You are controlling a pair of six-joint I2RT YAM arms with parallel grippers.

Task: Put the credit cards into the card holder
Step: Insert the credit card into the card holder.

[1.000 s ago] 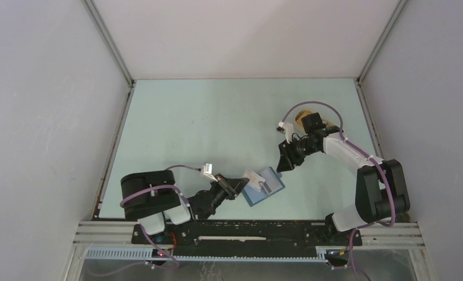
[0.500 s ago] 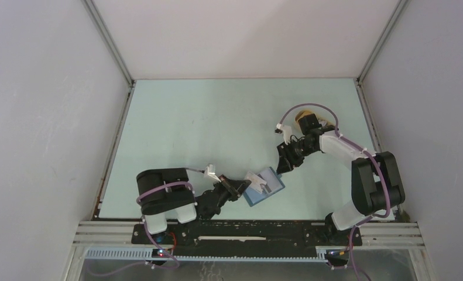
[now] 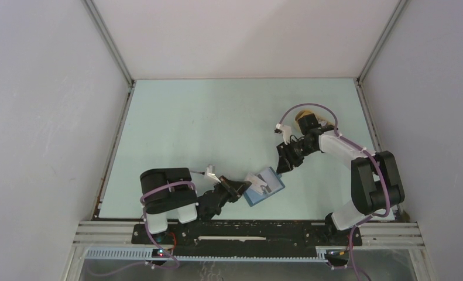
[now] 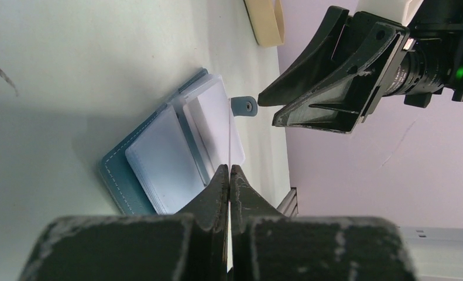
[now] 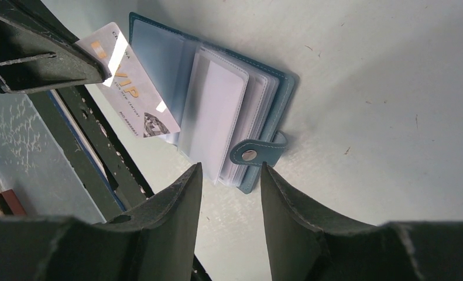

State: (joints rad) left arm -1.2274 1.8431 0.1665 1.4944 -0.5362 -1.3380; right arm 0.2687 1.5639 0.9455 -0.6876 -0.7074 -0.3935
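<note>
Teal-blue folding card holder (image 3: 268,188) lies open and flat on the pale green table (image 3: 217,117), near the front edge, between the two arms. Clear plastic sleeves (image 5: 211,111) fan up from its spine. Small round-snap tab (image 5: 258,153) sticks out on the side toward the right arm. Only pale lavender rectangles show through the sleeves, so I cannot tell whether they carry anything.

Whitish rectangular plastic card with gold VIP lettering (image 5: 129,88) is tilted over the half of the card holder away from the tab, its far corner meeting the sleeves. Whether that corner is inside a pocket or only against it is not readable. In the left wrist view the card is edge-on, a thin bright line.

Left gripper (image 4: 229,171): jaws clamped tight on the near end of the card, covering that end.

Right gripper (image 5: 229,172): jaws partly apart, nothing between them, hanging near the tab end of the card holder with a gap showing.

Tan oval tray (image 4: 265,20) sits beyond the right gripper, cut off by the frame edge. In the top view it is mostly hidden under the right arm.
</note>
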